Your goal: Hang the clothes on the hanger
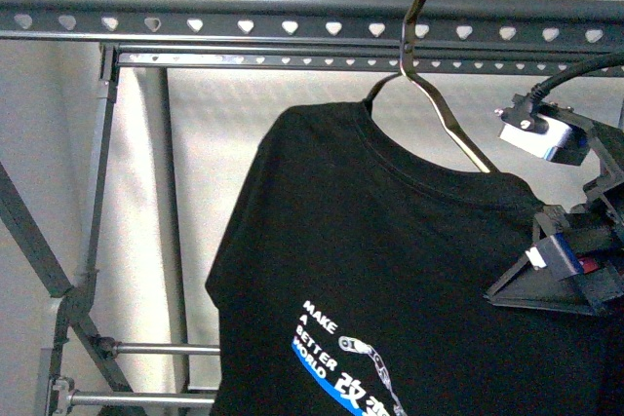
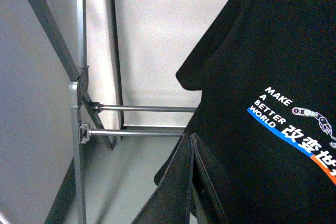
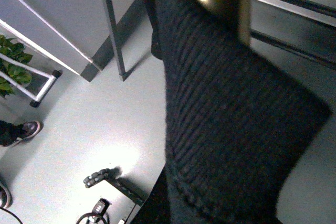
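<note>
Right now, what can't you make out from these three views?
- Front view: T-shirt hem and lower print are cut off by the bottom edge; hanger shoulders are hidden under fabric.
- Front view: right gripper runs off the right edge; open or shut unclear.
- Left wrist view: left gripper is black against black fabric; grip unclear.
- Right wrist view: close, blurred fabric blocks the fingers.
</note>
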`<state>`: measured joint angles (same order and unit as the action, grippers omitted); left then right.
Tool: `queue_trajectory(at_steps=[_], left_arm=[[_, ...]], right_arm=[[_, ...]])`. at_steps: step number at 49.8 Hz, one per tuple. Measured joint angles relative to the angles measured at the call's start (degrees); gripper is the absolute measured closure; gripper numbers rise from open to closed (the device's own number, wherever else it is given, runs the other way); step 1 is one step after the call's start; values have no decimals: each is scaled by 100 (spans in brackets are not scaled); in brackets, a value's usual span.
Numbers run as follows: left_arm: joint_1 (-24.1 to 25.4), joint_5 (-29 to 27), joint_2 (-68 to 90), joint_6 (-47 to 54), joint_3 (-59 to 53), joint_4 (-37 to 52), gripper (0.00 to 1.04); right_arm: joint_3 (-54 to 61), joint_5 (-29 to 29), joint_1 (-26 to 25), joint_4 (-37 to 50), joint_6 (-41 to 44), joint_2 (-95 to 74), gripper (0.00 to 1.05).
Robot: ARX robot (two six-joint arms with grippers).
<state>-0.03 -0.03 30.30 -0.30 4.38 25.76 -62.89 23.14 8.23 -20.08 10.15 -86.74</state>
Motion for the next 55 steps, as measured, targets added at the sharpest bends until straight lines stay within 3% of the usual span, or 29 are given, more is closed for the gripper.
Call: queue_trajectory(at_steps=[10, 18, 38, 49, 55], left_arm=[[0, -2, -472, 2, -151, -310, 101], [0, 4, -844, 7, -334, -435, 101], [0, -2, -1714, 17, -337, -1228, 101], [0, -2, -2068, 17, -337, -1591, 101], [0, 0, -2894, 20, -334, -2511, 101]], right_arm=[[-649, -120, -225, -184, -249, -433, 97], [-1893, -391, -319, -590, -527, -1016, 97], [-3908, -1034, -181, -1432, -968, -2441, 97], [-4317, -1180, -63, -1445, -1241, -2732, 97], [-4030, -1200, -114, -1145, -1248, -2726, 97]])
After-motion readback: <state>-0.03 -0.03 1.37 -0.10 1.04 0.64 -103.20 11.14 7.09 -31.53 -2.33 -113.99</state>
